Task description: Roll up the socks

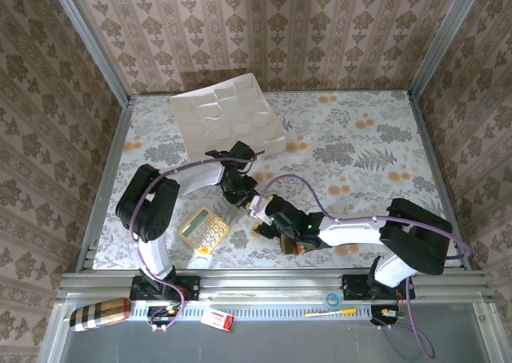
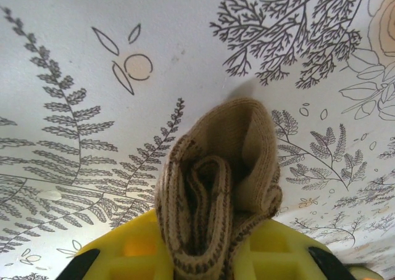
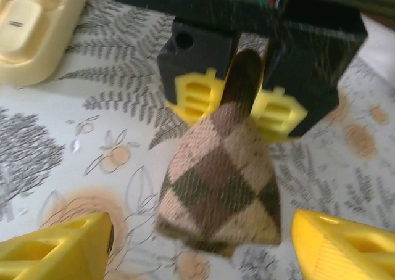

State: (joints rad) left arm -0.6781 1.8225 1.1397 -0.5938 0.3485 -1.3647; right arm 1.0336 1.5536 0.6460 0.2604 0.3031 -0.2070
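Sock [image 3: 219,187], brown-tan argyle, bunched, clamped between left gripper's [image 3: 245,101] narrow fingers over fern-print table [image 3: 92,107]. Right gripper [image 3: 200,246] spread wide either side of sock, not touching. Calculator [image 3: 28,21] nearby.

No word, brand or number can be read anywhere here. The yellow calculator [image 1: 204,229] shows rows of pale keys whose markings are too small to make out from above, and in the right wrist view one of its keys [image 3: 21,18] carries a short dark stroke, perhaps a minus sign, too blurred to be sure. A small red and white packet [image 1: 217,320] on the rail at the near edge bears print too fine to read.
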